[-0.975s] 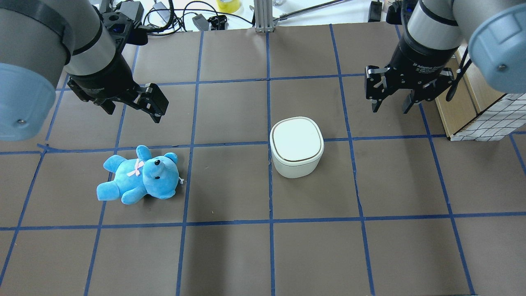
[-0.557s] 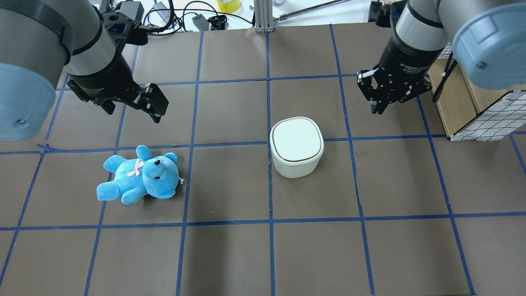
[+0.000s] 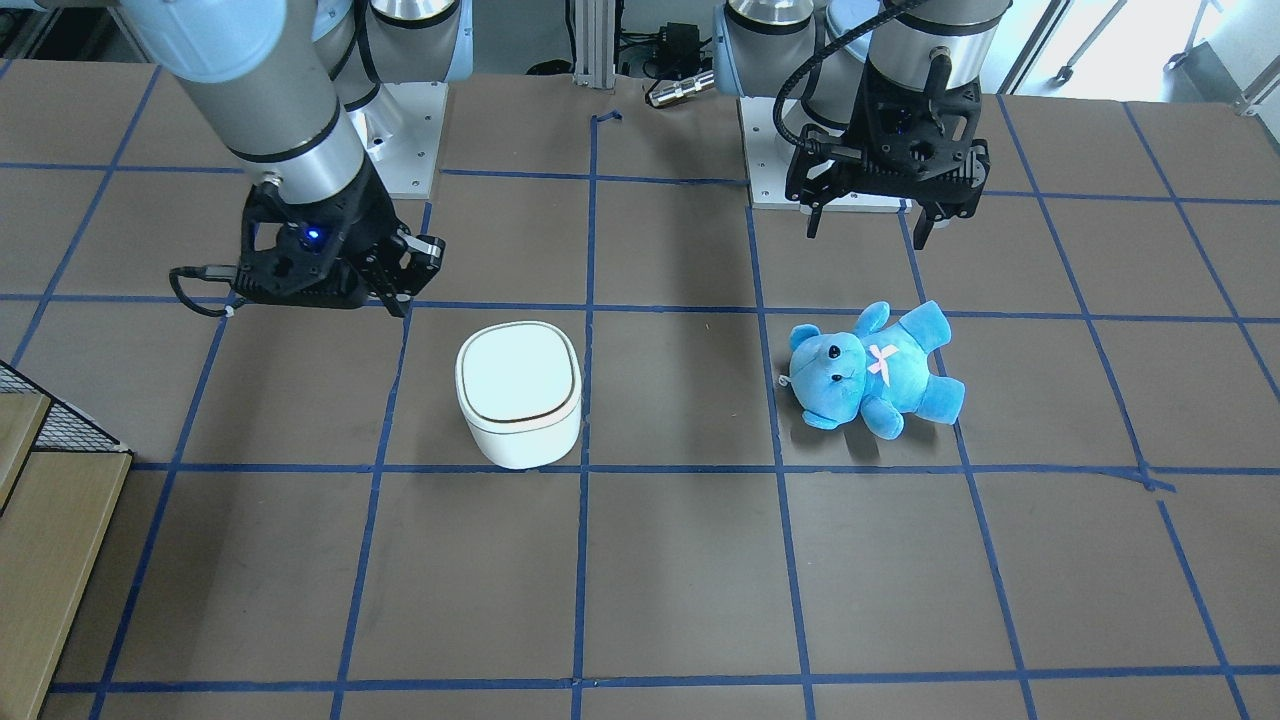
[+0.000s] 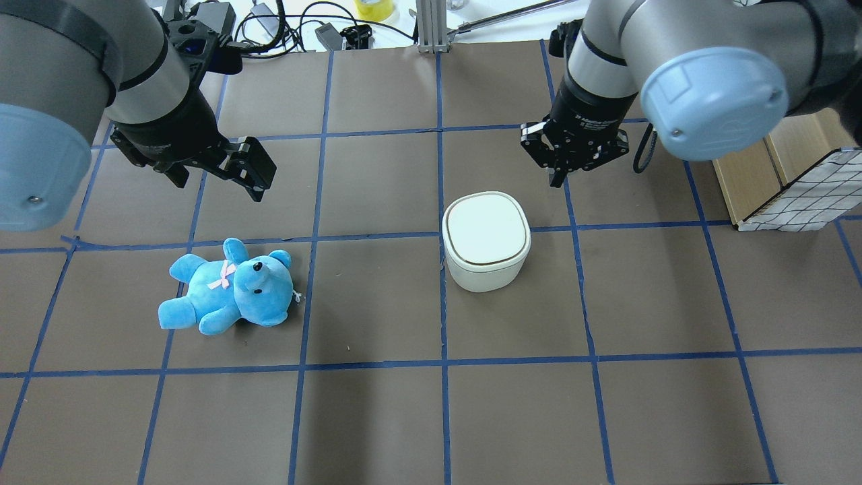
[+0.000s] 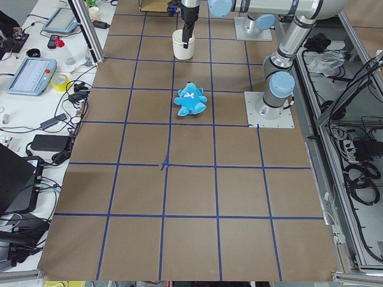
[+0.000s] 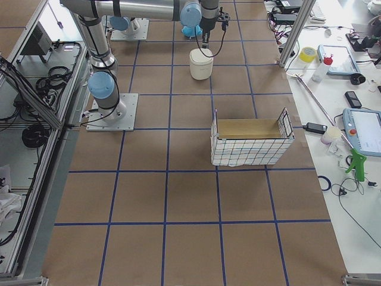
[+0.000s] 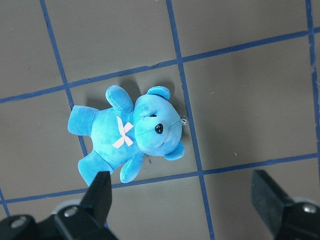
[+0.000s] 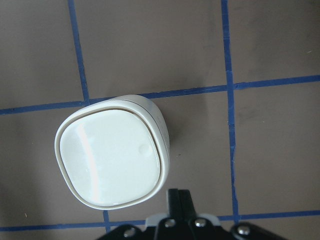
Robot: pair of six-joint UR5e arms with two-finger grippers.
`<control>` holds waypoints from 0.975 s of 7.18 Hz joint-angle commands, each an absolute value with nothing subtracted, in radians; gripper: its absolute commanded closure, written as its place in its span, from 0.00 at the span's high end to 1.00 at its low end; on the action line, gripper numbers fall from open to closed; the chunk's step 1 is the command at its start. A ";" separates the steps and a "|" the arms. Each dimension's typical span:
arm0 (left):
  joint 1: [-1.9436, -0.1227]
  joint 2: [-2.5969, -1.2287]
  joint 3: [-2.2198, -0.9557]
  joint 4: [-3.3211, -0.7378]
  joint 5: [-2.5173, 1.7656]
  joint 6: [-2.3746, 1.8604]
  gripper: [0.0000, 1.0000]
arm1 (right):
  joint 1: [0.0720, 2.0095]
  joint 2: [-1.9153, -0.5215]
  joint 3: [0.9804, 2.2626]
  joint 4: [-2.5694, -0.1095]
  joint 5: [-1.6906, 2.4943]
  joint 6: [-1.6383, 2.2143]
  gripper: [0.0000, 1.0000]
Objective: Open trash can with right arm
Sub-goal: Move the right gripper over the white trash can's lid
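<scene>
Probably light: small white plastic trash can, standing upright near the middle of the brown worktop, with flat lid shut and outlined by a thin dark seam. Stiff and smooth by the look, so likely to slide or tip under a sideways push. Better to press straight down, or to lift at the lid edge with little force. Worth noting a small round mark on the lid, off-centre toward one edge in the right wrist view. Maybe the press point, not sure. Impossible to tell the hinge side or the kind of latch from these views. Nothing visible of the inside.

Just beside the can, beyond its far right corner in the overhead view: right gripper, fingers pressed together, holding nothing, not touching the lid. Hard to judge its height over the lid. Only the fingertips showing at the bottom edge of the wrist view.

Farther out, well apart from the can: blue teddy bear lying face up. Near it, hanging over the worktop, left gripper, fingers spread wide, empty.
</scene>
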State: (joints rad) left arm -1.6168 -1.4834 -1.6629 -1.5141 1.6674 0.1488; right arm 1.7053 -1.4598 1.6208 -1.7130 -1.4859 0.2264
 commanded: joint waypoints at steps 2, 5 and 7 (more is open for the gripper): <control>-1.617 -1.483 -1.663 -1.514 1.667 0.149 1.00 | 1.758 -1.399 1.687 -1.857 -1.490 0.247 0.00; -1.617 -1.483 -1.663 -1.514 1.667 0.149 1.00 | 1.758 -1.390 1.752 -1.922 -1.491 0.239 0.00; -1.617 -1.483 -1.663 -1.514 1.667 0.149 1.00 | 1.758 -1.375 1.753 -1.927 -1.489 0.242 0.00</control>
State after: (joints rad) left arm -1.6168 -1.4833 -1.6628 -1.5140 1.6674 0.1488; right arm 1.7579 -1.3840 1.7507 -1.9232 -1.4899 0.2404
